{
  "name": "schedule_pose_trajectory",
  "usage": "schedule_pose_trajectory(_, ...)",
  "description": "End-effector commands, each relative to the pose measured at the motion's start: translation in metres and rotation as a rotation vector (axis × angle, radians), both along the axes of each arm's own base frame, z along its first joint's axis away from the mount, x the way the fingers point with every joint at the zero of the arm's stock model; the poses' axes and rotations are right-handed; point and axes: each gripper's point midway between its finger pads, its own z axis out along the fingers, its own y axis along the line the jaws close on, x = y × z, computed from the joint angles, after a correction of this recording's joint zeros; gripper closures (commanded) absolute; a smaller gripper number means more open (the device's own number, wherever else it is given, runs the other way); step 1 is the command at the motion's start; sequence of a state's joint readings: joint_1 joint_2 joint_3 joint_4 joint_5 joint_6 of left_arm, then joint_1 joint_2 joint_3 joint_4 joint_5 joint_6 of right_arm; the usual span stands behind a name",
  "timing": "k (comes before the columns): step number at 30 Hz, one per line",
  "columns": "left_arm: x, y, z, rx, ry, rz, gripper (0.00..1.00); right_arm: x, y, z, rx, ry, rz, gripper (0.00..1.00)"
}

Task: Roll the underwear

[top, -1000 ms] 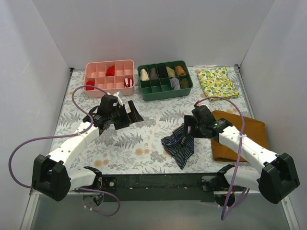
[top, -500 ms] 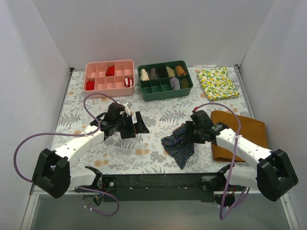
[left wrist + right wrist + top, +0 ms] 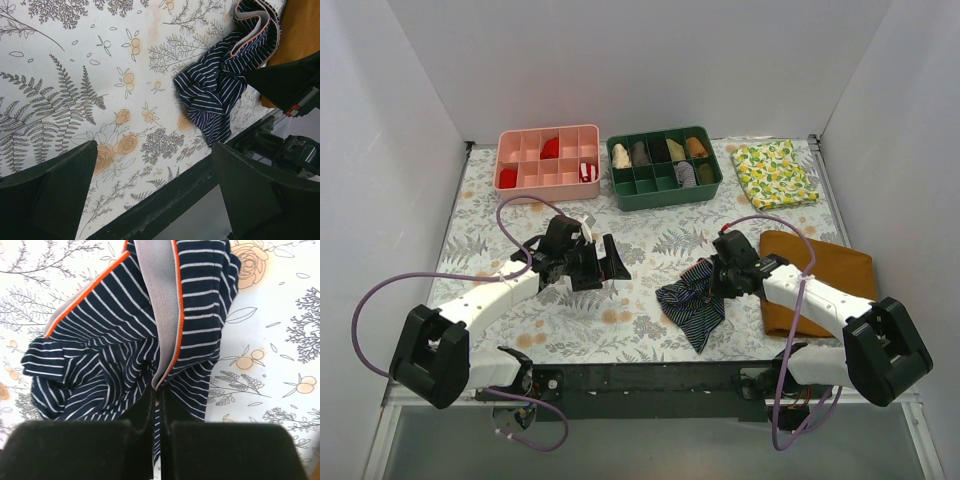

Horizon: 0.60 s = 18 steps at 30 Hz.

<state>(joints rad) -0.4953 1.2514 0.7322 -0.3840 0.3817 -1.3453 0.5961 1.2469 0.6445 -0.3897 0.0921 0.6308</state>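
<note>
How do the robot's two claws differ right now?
The left claw is spread wide open and holds nothing; the right claw is pinched shut on the striped underwear. The left claw hangs over the table, apart from the underwear; the right claw touches it. Both are black.

The underwear is soft, thin cloth, matt and creased, and its grey waistband is a smoother elastic edged in orange. The tabletop has a flat, matt printed covering. The right pincer and left pincer look like matt black plastic. The pink tray and green tray are smooth plastic.
</note>
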Motion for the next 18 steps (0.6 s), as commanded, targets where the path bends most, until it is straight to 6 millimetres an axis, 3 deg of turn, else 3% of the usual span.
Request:
schedule_pose_trajectory(1, 0.003, -0.002, 0.005, -0.002, -0.032, -0.014, 0.02, 0.011, -0.004, 0.011, -0.026, -0.055, -0.014, 0.99)
schedule_pose_trajectory(4, 0.005, -0.002, 0.004, 0.002, -0.037, -0.016, 0.03, 0.021, 0.005, 0.031, 0.017, -0.139, 0.037, 0.99)
schedule_pose_trajectory(7, 0.01, 0.0, 0.006, 0.019, -0.051, 0.011, 0.04, 0.026, 0.045, 0.06, 0.162, -0.168, 0.178, 0.99)
schedule_pose_trajectory(8, 0.014, 0.004, 0.009, 0.035, -0.073, 0.035, 0.04, 0.034, 0.063, 0.084, 0.206, -0.205, 0.231, 0.99)
schedule_pose_trajectory(11, 0.025, 0.015, 0.019, 0.078, -0.128, 0.092, 0.04, 0.029, 0.099, 0.098, 0.19, -0.201, 0.384, 0.99)
schedule_pose_trajectory(12, 0.033, 0.024, 0.029, 0.108, -0.182, 0.143, 0.03, 0.027, 0.124, 0.113, 0.201, -0.221, 0.455, 0.99)
schedule_pose_trajectory(13, 0.035, 0.029, 0.032, 0.126, -0.2, 0.168, 0.02, 0.026, 0.137, 0.123, 0.208, -0.237, 0.492, 0.99)
schedule_pose_trajectory(14, 0.036, 0.037, 0.033, 0.153, -0.207, 0.197, 0.02, 0.016, 0.152, 0.122, 0.199, -0.218, 0.556, 0.99)
schedule_pose_trajectory(15, 0.04, 0.047, 0.039, 0.176, -0.234, 0.248, 0.02, 0.017, 0.168, 0.144, 0.237, -0.257, 0.591, 0.99)
schedule_pose_trajectory(17, 0.04, 0.064, 0.041, 0.23, -0.228, 0.332, 0.02, 0.005, 0.188, 0.159, 0.281, -0.269, 0.651, 0.99)
schedule_pose_trajectory(18, 0.039, 0.068, 0.05, 0.214, -0.253, 0.367, 0.02, 0.004, 0.196, 0.178, 0.318, -0.298, 0.664, 0.99)
